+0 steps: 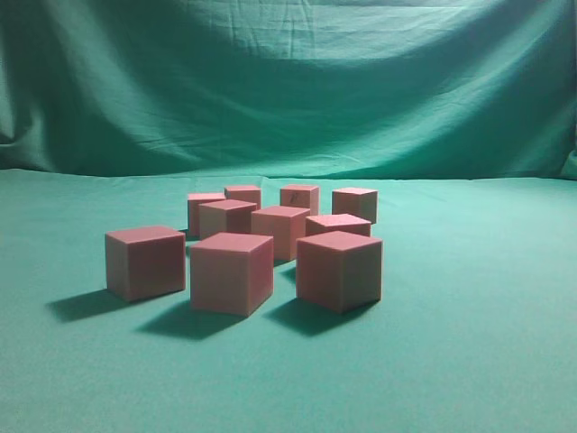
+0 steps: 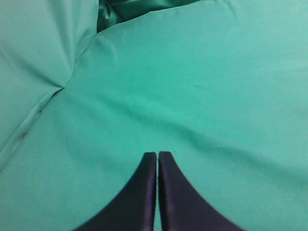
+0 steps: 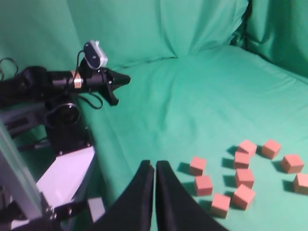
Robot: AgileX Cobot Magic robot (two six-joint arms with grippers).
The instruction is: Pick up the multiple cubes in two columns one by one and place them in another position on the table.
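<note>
Several pinkish-red cubes (image 1: 232, 271) stand in a loose cluster on the green cloth table (image 1: 469, 343) in the exterior view; no gripper shows there. In the right wrist view the cubes (image 3: 245, 177) lie at the lower right, well to the right of my right gripper (image 3: 155, 163), which is shut and empty above the cloth. My left gripper (image 2: 157, 154) is shut and empty over bare green cloth; no cube shows in its view. The left arm (image 3: 96, 79) shows at the upper left of the right wrist view, far from the cubes.
A draped green backdrop (image 1: 288, 81) rises behind the table. In the right wrist view the table's edge, the robot base (image 3: 67, 125) and a white panel (image 3: 65, 173) lie at the left. Cloth folds (image 2: 43, 101) run along the left of the left wrist view.
</note>
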